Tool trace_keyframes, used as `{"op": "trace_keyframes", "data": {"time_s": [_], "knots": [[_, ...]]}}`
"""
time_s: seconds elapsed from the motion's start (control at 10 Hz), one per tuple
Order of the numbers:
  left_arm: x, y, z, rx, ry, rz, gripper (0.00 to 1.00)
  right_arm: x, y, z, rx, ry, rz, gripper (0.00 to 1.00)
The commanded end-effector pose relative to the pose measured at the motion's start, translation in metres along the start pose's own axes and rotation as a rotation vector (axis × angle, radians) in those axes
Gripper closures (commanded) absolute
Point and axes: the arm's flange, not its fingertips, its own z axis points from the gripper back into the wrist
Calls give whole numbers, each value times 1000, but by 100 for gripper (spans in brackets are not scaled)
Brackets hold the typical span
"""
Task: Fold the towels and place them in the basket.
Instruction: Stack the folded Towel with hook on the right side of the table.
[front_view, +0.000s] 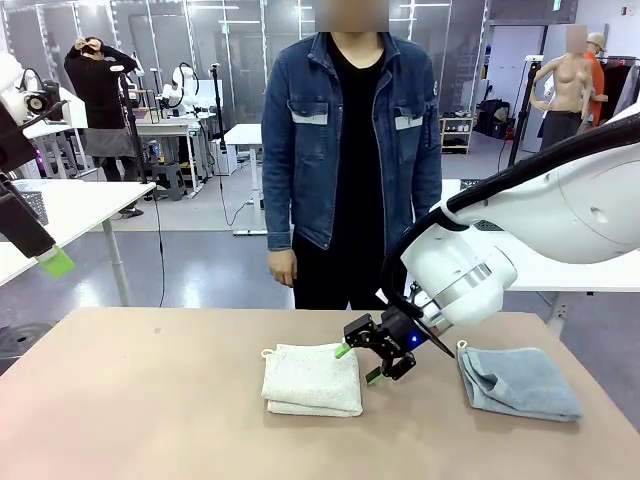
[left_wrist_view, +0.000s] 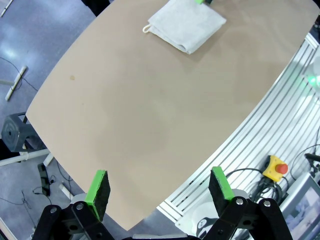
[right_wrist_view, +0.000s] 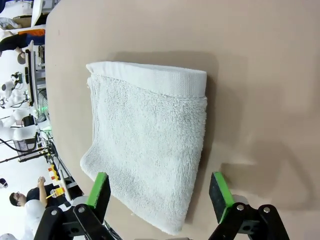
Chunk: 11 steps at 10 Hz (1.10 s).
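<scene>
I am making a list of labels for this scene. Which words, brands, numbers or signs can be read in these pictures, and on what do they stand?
None can be read.
Cream-white towel: plain, no print.
Blue-grey towel: plain, no print.
Table: bare, no markings.
Screen beside the yellow stop button: too small and blurred to read.

Cream towel (front_view: 313, 379) folded, mid-table; blue-grey towel (front_view: 518, 381) seemingly folded, right.

Front view faces across table (front_view: 150, 400), left wrist high above, right wrist close, all sharing cream towel (front_view: 312, 380).
</scene>
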Motion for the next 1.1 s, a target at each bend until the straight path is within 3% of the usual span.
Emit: {"op": "trace_keyframes", "data": {"time_s": [0.0, 0.4, 0.6, 0.7, 0.8, 1.0], "knots": [[0, 0, -2, 11, -14, -2, 0, 5, 3, -8, 40, -3, 12, 0], [0, 0, -2, 11, -14, -2, 0, 9, 11, -19, 47, 30, 7, 0], [0, 0, -2, 11, -14, -2, 0, 11, 12, -24, 34, 42, 5, 39], [0, 0, -2, 11, -14, -2, 0, 11, 12, -24, 35, 37, 7, 80], [0, 0, -2, 11, -14, -2, 0, 10, 14, -24, 34, 34, 13, 99], [0, 0, -2, 11, -14, -2, 0, 9, 16, -24, 21, 37, 13, 100]]}}
